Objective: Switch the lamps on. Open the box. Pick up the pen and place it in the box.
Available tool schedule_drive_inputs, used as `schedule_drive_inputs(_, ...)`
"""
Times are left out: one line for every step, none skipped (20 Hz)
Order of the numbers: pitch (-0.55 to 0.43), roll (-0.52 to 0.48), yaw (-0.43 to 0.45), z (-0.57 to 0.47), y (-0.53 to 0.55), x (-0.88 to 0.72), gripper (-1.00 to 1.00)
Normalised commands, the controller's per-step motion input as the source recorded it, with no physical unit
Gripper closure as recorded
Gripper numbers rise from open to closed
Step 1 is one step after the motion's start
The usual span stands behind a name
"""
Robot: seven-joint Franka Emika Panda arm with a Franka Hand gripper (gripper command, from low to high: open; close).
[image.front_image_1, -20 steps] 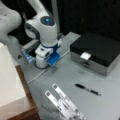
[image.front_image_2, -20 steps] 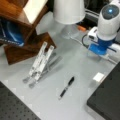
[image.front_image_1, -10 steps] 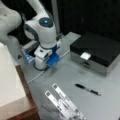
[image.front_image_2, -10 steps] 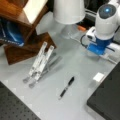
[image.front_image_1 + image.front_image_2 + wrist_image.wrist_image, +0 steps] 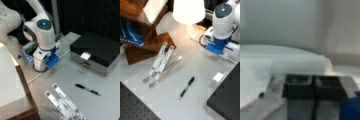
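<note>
In both front views the hand [image 5: 42,65] sat low at the bench [image 5: 62,75], with a blue part on it, clear of the grey power strip [image 5: 28,48]; its two dark fingers [image 5: 298,87] met edge to edge in the wrist view, closed on nothing. A lamp [image 5: 187,11] glowed. The pen [image 5: 87,89] lay loose on the bench, apart from the box [image 5: 96,51], whose lid was down.

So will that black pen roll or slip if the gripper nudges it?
Probably. The pen is slim and round-looking, lying flat on the smooth table, so a sideways nudge may roll it. It looks stiff and light; the silvery tip may skid.
</note>
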Motion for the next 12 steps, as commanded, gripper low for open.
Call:
schedule_drive_inputs(-0.457,0.117,-0.083,-0.43,0.01,-1.00,1.00)
schedule_drive_inputs(-0.434,0.113,-0.083,-0.39,0.02,-1.00,1.00)
schedule_drive_inputs(-0.427,0.112,-0.083,-0.36,0.02,-1.00,1.00)
schedule_drive_inputs(-0.417,0.113,-0.084,-0.32,0.03,-1.00,1.00)
schedule_drive_inputs(-0.407,0.118,-0.086,-0.28,0.03,-1.00,1.00)
schedule_drive_inputs(-0.396,0.128,-0.089,-0.22,0.05,-0.98,1.00)
schedule_drive_inputs(-0.404,0.130,-0.091,-0.19,0.06,-0.95,1.00)
schedule_drive_inputs(-0.406,0.131,-0.096,-0.15,0.07,-0.89,1.00)
schedule_drive_inputs(-0.404,0.132,-0.102,-0.10,0.08,-0.82,1.00)
schedule_drive_inputs(-0.400,0.131,-0.107,-0.05,0.10,-0.76,1.00)
schedule_drive_inputs(-0.403,0.130,-0.110,-0.03,0.10,-0.72,1.00)
schedule_drive_inputs(-0.399,0.120,-0.114,-0.01,0.11,-0.67,1.00)
